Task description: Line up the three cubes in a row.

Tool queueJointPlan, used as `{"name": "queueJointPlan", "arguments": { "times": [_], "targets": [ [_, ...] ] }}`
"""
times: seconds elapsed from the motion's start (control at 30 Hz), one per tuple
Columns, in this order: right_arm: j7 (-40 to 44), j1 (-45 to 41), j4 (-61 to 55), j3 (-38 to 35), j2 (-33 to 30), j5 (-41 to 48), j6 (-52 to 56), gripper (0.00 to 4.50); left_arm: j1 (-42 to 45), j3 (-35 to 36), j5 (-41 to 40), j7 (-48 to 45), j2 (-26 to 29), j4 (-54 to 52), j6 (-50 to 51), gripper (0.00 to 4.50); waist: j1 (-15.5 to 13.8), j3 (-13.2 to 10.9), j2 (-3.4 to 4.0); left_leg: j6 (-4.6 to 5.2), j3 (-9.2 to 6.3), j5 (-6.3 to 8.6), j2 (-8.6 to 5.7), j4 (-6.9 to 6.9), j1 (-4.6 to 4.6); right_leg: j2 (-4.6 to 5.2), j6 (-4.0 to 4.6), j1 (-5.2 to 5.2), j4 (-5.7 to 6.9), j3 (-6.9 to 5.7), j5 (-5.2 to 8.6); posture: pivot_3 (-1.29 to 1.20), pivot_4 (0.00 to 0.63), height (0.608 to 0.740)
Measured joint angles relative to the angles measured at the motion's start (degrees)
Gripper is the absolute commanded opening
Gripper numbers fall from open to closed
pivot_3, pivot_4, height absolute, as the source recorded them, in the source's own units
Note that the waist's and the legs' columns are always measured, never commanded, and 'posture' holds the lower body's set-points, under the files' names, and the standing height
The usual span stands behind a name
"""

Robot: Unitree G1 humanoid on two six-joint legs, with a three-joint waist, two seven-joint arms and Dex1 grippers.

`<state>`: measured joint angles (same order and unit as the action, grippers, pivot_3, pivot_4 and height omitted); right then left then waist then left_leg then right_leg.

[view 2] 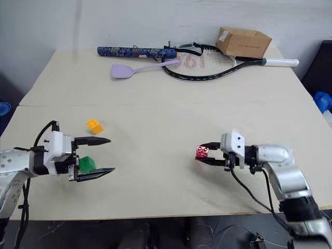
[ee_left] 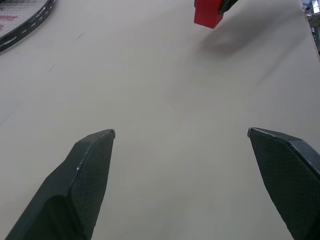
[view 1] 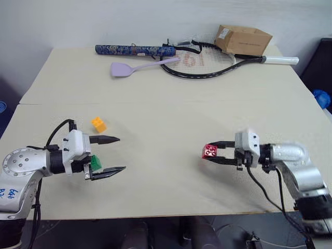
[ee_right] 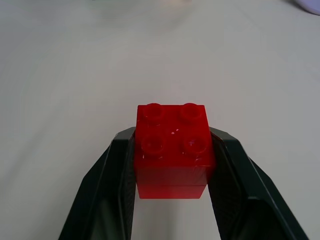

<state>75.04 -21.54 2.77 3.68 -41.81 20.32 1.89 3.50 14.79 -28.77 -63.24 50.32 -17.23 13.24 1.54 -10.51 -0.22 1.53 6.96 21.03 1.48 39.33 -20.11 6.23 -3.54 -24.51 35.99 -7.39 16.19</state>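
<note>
My right gripper [view 1: 206, 152] is shut on the red cube [view 1: 211, 151], its fingers pressing two opposite sides, studs up [ee_right: 172, 150]. It holds the cube over the right half of the table, pointing left, and the cube's shadow falls apart from it. At the left, my left gripper [view 1: 121, 153] stands open, pointing right, with nothing between its fingertips [ee_left: 95, 150]. The green cube [view 2: 86, 164] lies on the table beside that gripper's base, between the finger roots. The orange-yellow cube [view 1: 98, 124] sits just beyond the left gripper, a little farther back.
Along the far side of the beige table [view 1: 166, 98] lie a blue patterned tube [view 1: 135, 50], a lilac spatula [view 1: 124, 68], a black racket [view 1: 207, 62] and a brown cardboard box [view 1: 243, 39]. The front table edge runs close under both arms.
</note>
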Motion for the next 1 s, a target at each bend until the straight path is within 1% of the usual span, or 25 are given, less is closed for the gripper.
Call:
{"name": "queueJointPlan", "arguments": {
  "times": [0.1,0.2,0.27,0.33,0.43,0.57,0.67,0.7,0.8,0.9,1.0],
  "targets": [
    [5.94,-3.99,8.31,3.61,2.17,-1.41,-4.07,1.48,-0.45,0.21,-0.02,0.34,0.00,-0.14,0.59,4.50,-0.31,0.00,0.00,0.01,-0.06,0.00,-0.03,0.11,-0.11,0.04,0.00,0.00,-0.03,-0.10,0.00,0.00,0.150,0.740],
    [9.26,-5.79,15.95,5.95,4.49,-3.44,-8.45,1.48,-1.88,1.03,-0.13,0.54,0.01,-0.48,1.16,4.50,-0.28,0.00,0.00,0.09,-0.07,0.05,-0.04,0.33,-0.16,0.08,-0.04,0.06,0.00,-0.10,-0.02,0.00,0.150,0.740],
    [10.42,-6.88,18.97,6.09,5.70,-3.50,-10.73,1.48,-2.86,1.92,-0.29,0.57,0.02,-0.63,1.72,4.50,-0.13,0.00,0.00,0.09,-0.07,0.06,-0.03,0.42,-0.14,0.10,-0.04,0.08,0.01,-0.09,-0.03,0.00,0.150,0.740],
    [11.34,-7.64,21.30,6.07,6.49,-3.46,-12.54,2.22,-3.91,3.63,-0.53,0.63,0.16,-0.83,2.34,4.50,-0.01,0.00,0.00,0.06,-0.13,0.08,0.01,0.51,-0.13,0.10,-0.03,0.10,0.01,-0.11,-0.02,0.00,0.150,0.740],
    [12.03,-7.70,23.23,6.31,6.65,-4.38,-14.57,3.14,-4.80,6.40,-0.69,1.43,0.17,-0.65,3.27,4.50,-0.04,-0.01,0.02,0.02,-0.15,0.10,0.02,0.52,-0.13,0.10,-0.02,0.08,0.01,-0.11,-0.01,0.00,0.150,0.740],
    [11.88,-5.90,18.38,4.18,5.63,-2.36,-14.25,4.46,-9.59,13.16,-0.71,2.46,-0.03,3.23,3.76,4.50,0.03,-0.02,0.04,-0.04,-0.15,0.13,0.07,0.50,-0.16,0.09,-0.01,0.04,0.04,-0.12,0.00,0.00,0.150,0.740],
    [10.02,-1.74,12.31,-0.46,3.21,1.00,-11.57,4.49,-15.66,20.70,-1.02,1.97,-0.10,7.52,4.40,4.50,-0.01,-0.02,0.04,-0.06,-0.19,0.16,0.09,0.48,-0.19,0.09,0.00,0.03,0.02,-0.16,0.00,0.00,0.150,0.740],
    [8.49,0.55,8.92,-2.89,2.78,3.05,-9.84,4.49,-18.61,23.73,-0.96,1.20,-0.14,9.69,3.94,4.50,0.06,-0.02,0.04,-0.07,-0.18,0.20,0.11,0.45,-0.17,0.09,0.01,0.04,0.01,-0.16,0.00,0.00,0.150,0.740],
    [4.70,7.86,0.69,-8.81,1.71,7.18,-6.61,4.49,-25.05,29.56,0.20,-0.29,-0.62,16.52,1.43,4.50,-0.06,-0.02,0.03,-0.08,-0.18,0.24,0.11,0.44,-0.15,0.09,0.04,0.04,-0.13,-0.17,0.02,0.00,0.150,0.740],
    [2.68,13.95,-3.78,-11.59,2.06,9.62,-5.87,4.49,-28.09,32.12,1.08,-0.81,-0.94,22.25,-0.43,4.50,-0.71,0.00,-0.01,-0.02,-0.19,0.32,0.08,0.47,-0.09,0.15,0.04,0.08,-0.11,-0.14,0.03,0.00,0.150,0.740],
    [1.82,17.38,-5.08,-13.15,4.75,10.99,-8.17,4.49,-29.57,31.20,2.16,-2.12,-1.78,25.12,-2.36,4.50,-1.21,0.01,-0.01,-0.03,-0.17,0.43,0.07,0.47,-0.05,0.19,0.05,0.07,-0.08,-0.09,0.03,0.00,0.150,0.740]
  ]
}}
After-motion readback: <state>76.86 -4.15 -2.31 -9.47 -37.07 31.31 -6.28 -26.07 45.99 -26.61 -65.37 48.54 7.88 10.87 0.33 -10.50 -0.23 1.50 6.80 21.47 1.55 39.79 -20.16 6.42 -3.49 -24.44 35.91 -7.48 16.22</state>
